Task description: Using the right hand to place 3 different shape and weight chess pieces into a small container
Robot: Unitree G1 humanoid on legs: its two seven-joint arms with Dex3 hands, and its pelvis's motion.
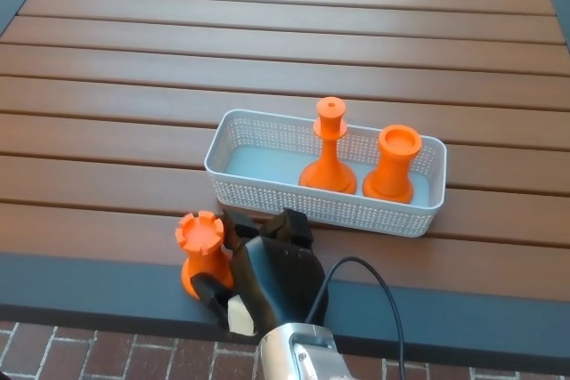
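Orange plastic rook point(203, 251) stands outside white perforated basket point(267, 200), near its front-left corner; right hand point(263, 266) grasps it. Two orange pieces already inside.

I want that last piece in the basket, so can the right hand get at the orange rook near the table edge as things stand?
Probably yes. The right hand is already right beside the rook, its fingers next to it. Nothing stands between them. The rook stands upright outside the white basket, near the table edge.
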